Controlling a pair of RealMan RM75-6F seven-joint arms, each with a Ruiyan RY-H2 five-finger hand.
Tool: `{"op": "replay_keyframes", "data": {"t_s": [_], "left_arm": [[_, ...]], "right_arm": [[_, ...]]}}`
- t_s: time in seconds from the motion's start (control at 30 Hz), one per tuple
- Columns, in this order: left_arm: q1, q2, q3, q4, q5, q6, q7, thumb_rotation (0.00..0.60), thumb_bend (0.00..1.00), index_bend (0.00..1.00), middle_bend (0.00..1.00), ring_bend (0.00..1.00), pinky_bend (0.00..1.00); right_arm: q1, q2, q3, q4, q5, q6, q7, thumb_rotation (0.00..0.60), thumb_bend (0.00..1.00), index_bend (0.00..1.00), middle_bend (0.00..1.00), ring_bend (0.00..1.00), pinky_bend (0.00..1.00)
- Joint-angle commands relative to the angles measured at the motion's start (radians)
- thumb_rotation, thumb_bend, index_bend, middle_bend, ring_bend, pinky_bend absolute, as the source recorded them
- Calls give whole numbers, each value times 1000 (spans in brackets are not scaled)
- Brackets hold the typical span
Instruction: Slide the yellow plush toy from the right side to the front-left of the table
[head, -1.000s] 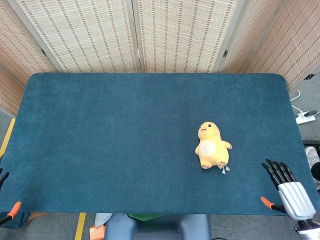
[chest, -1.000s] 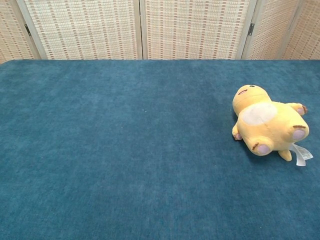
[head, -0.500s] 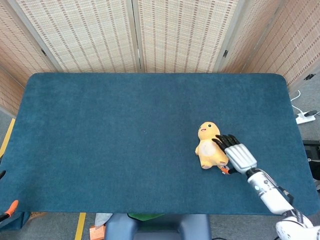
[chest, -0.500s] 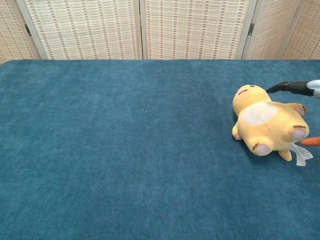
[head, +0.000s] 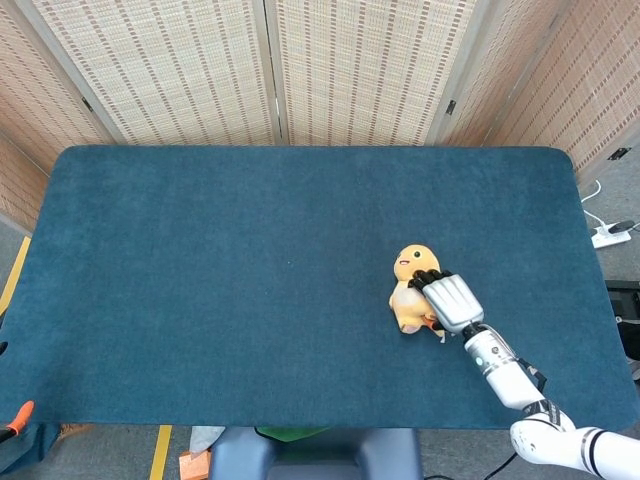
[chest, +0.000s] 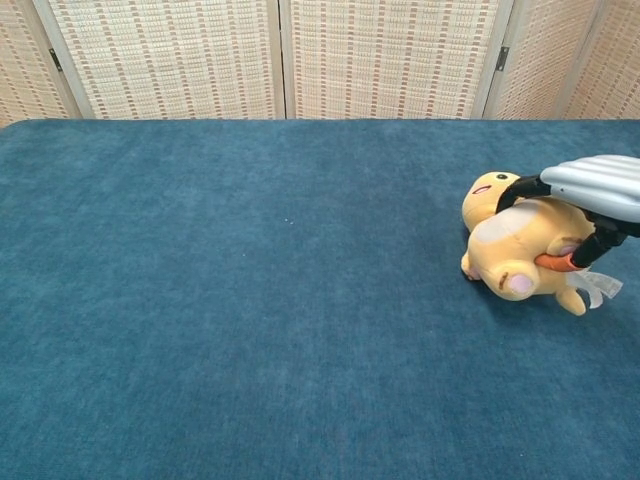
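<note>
Yellow plush toy (head: 408, 292): lay on the desk (head: 220, 270), right of its centre.
Right hand (head: 448, 300): rested over the toy, fingers curled around its body, grasping it.
Left hand: only its fingertips in sight.

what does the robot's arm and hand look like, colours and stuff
Only the right arm shows, with just the fingertips of the left hand. The right hand has a ribbed silver-grey back, black fingers and an orange-tipped thumb. Behind it runs a white, segmented forearm with dark bands at the joints.
</note>
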Motion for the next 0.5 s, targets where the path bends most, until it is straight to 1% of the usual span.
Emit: {"op": "replay_keyframes", "data": {"t_s": [0.03, 0.13, 0.23, 0.33, 0.37, 0.5], "left_arm": [[0, 0, 1, -1, 2, 1, 1, 600, 301, 0, 0, 0, 118], [0, 1, 2, -2, 5, 2, 3, 600, 300, 0, 0, 0, 118], [0, 1, 2, -2, 6, 2, 3, 600, 301, 0, 0, 0, 118], [-1, 2, 3, -2, 9, 4, -3, 600, 302, 0, 0, 0, 118], [-2, 4, 4, -1, 10, 2, -8, 600, 301, 0, 0, 0, 118], [-2, 7, 6, 4, 13, 2, -27, 600, 302, 0, 0, 0, 118]], "right_arm": [[-8, -38, -27, 42, -152, 116, 91, 600, 629, 659, 760, 658, 943], [0, -48, -37, 40, -238, 179, 152, 600, 638, 668, 766, 662, 947], [3, -50, -41, 37, -257, 191, 168, 600, 638, 668, 766, 662, 947], [28, -69, -46, 10, -316, 211, 186, 600, 637, 668, 763, 662, 947], [64, -102, -56, -29, -367, 192, 184, 600, 636, 668, 762, 662, 947], [118, -189, -52, -37, -380, 135, 146, 600, 628, 668, 755, 660, 947]]}}
